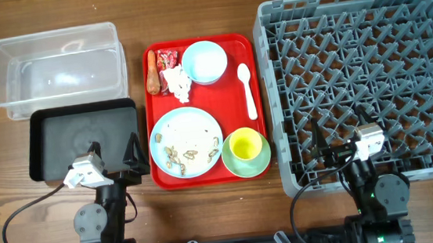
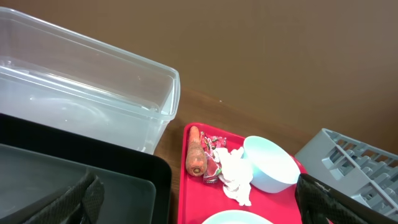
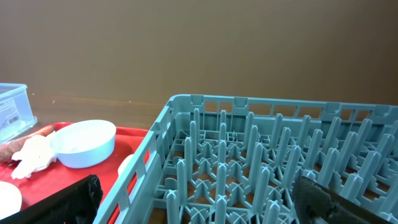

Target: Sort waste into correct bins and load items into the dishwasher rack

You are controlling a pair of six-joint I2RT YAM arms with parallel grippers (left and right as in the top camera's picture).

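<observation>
We find the waste gathered at the far left corner of the red tray. The orange carrot stub lies along the left rim, and the red snack wrapper is just beside it. The crumpled white tissue touches the wrapper and sits just beside the light blue bowl. Pale crumbs are scattered on the light blue plate at the tray's near left. The yellow cup stands upright in the pale green dish at the near right. The white spoon lies along the right side with its bowl end toward the far edge.

Left of the tray on the wooden surface, the clear tub sits behind the black tray, close against it. The grey dishwasher rack stands just right of the red tray.

The left end effector is over the black tray's near right corner, released, its fingers spread wide and grasping nothing. The right end effector is over the rack's near edge, likewise released.
</observation>
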